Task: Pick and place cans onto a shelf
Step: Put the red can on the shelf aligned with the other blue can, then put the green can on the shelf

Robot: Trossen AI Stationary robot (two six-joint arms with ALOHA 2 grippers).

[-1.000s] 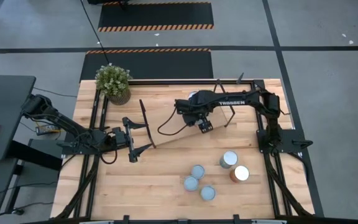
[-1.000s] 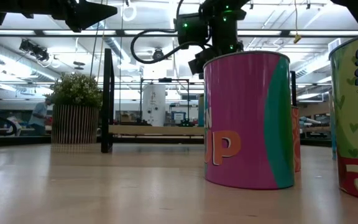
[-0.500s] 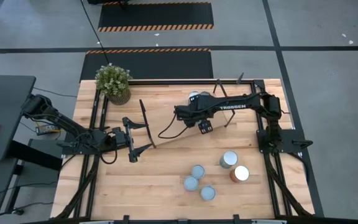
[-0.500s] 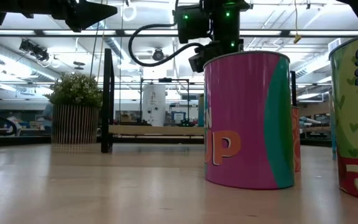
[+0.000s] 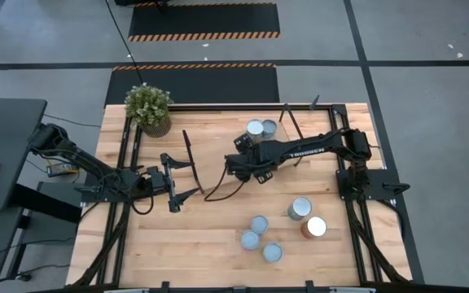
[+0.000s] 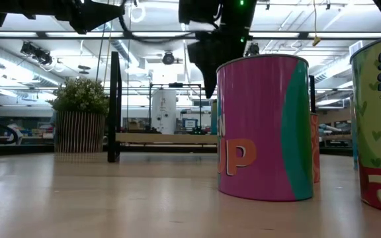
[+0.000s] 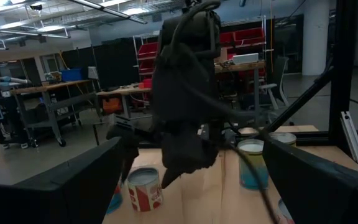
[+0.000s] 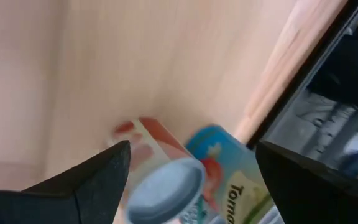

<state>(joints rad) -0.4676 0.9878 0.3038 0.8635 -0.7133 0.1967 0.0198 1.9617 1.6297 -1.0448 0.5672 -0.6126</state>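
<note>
With three cans already on the shelf (image 5: 218, 150), next pick is the job.
right gripper (image 5: 233, 165): jaws wide, empty, over the board, near its middle.
left gripper (image 5: 187, 176): wide open, idle at shelf's left end.
shelved cans (image 5: 261, 128): far right end.
waiting cans (image 5: 260, 238): front of the table (five).
tip: centre the jaws over one top, descend straight, avoid neighbours.

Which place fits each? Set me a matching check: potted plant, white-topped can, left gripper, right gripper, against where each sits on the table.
Things:
1. potted plant
2. white-topped can
3. left gripper
4. right gripper

Places:
A. open, mid-table, just nearer than the far cans
B. far left corner
C. near right, beside a silver-topped can
D. open, left of centre, holding nothing

Pairs: 1-B, 2-C, 3-D, 4-A
</note>
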